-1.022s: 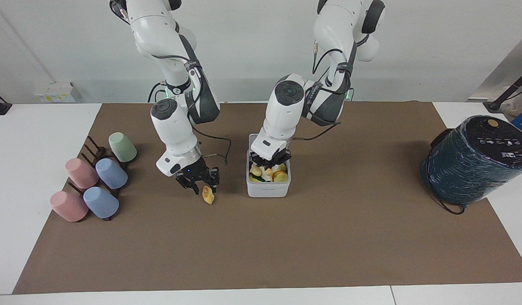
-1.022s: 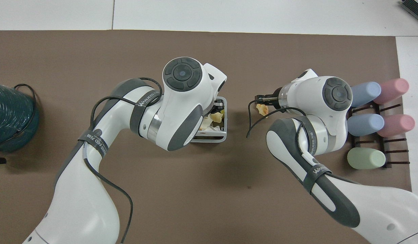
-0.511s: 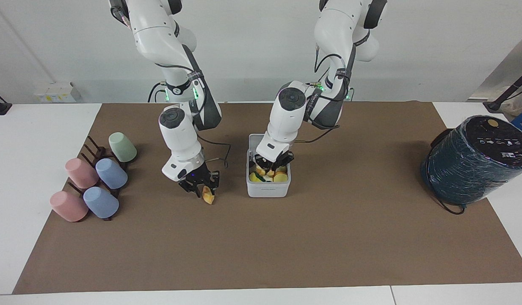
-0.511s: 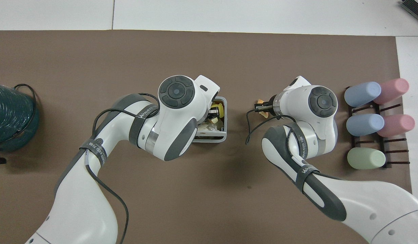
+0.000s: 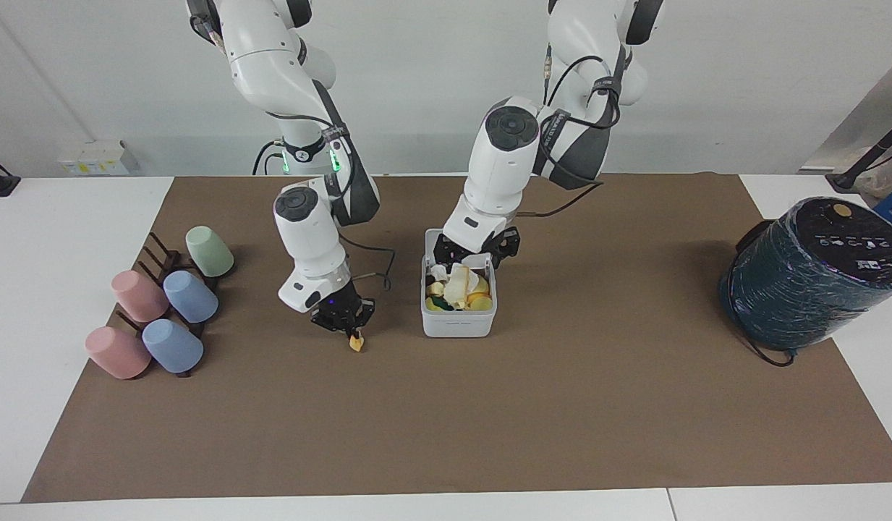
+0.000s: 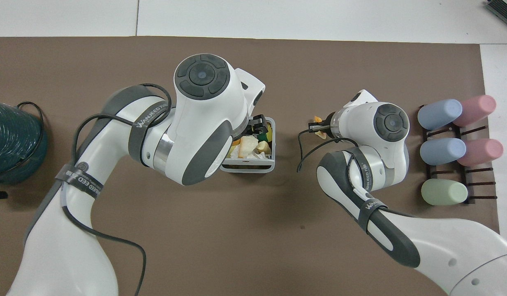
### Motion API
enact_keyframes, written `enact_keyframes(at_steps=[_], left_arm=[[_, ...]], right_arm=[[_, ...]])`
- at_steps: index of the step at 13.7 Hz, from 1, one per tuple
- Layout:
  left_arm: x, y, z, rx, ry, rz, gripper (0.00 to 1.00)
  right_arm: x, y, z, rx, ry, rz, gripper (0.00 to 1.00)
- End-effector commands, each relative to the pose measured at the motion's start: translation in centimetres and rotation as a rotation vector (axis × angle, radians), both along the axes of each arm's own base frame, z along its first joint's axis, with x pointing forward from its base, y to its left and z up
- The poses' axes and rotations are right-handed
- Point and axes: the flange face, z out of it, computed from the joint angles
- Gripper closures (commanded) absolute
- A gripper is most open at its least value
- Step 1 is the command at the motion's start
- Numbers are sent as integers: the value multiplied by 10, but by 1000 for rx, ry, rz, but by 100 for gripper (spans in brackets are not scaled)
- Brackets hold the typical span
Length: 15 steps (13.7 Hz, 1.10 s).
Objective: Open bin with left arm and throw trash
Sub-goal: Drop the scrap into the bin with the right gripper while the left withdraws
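Last scrap pinched, bin open

Centre frame, the right gripper (image 5: 353,334) is closed on a trash scrap (image 5: 356,343); the left gripper (image 5: 476,253), fingers apart and empty, hangs over the bin (image 5: 459,323), having just let a scrap drop into it.

The bin (image 5: 458,318) stood near the middle of the mat (image 5: 489,420) that covered the surface (image 5: 55,231). Scraps (image 5: 459,288) lay piled in it. The left gripper (image 5: 476,255) hung over the bin. Beside the bin, toward the right arm's end, the right gripper (image 5: 344,318) sat low over the mat with one scrap of trash (image 5: 356,342) at its tip. Five cups (image 5: 172,346) on a rack (image 5: 160,253) lay at that end, well apart from the bin. A cylinder (image 5: 807,275) stood at the left arm's end.
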Motion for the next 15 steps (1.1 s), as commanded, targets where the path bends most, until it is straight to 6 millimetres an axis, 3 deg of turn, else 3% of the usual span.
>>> enact_keyframes(at_steps=[1, 4, 6, 8, 10, 11, 12, 13, 15], left_arm=[[17, 37, 27, 30, 32, 54, 0], [44, 99, 60, 46, 39, 55, 0], [60, 162, 81, 76, -1, 2, 0], [73, 231, 95, 80, -6, -66, 0], [69, 267, 122, 71, -50, -90, 0], [65, 272, 131, 69, -64, -101, 0], [59, 272, 142, 65, -79, -105, 0], [52, 275, 156, 69, -101, -105, 0], [44, 275, 164, 72, -107, -107, 0]], right_arm=[[1, 19, 50, 22, -1, -83, 100], [8, 60, 96, 85, -11, -172, 100], [1, 104, 118, 148, -21, -261, 100], [-16, 143, 122, 179, -18, -275, 100], [-34, 171, 118, 171, 3, -233, 100], [-37, 174, 116, 166, 10, -228, 82], [-38, 175, 116, 164, 10, -226, 12], [-38, 174, 116, 163, 12, -225, 0], [-42, 180, 118, 164, 11, -215, 0]])
